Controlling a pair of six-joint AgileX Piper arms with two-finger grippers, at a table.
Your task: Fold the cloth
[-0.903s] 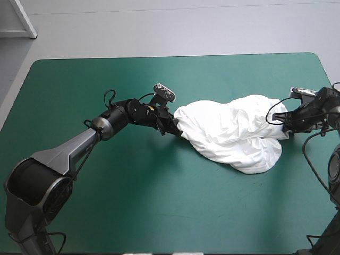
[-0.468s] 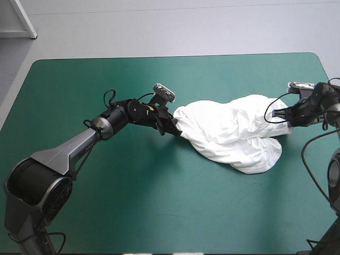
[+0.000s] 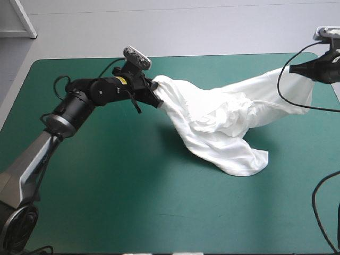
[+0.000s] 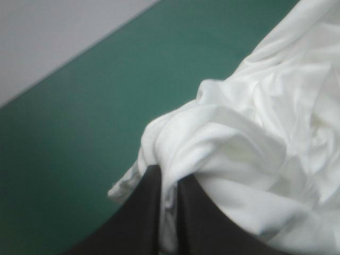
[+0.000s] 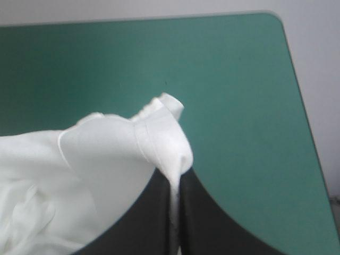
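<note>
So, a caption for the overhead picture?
The left gripper and right gripper hold the white T-shirt up by opposite ends over the teal-green table.

My left arm (image 3: 64,114) comes in from the near left, bent at the elbow, and its forearm runs rightward and away from me. The wrist is tilted down and the left gripper (image 3: 155,97) points right. Its black fingers (image 4: 143,212) are drawn in to a narrow arch, nipping a fold of the T-shirt (image 3: 223,125). Of my right arm (image 3: 325,68) I see only the wrist end, held at the far right. The right gripper (image 3: 294,69) points left, toward the other one, and its fingers (image 5: 202,218) are likewise pinched on the fabric, tips nearly meeting
</note>
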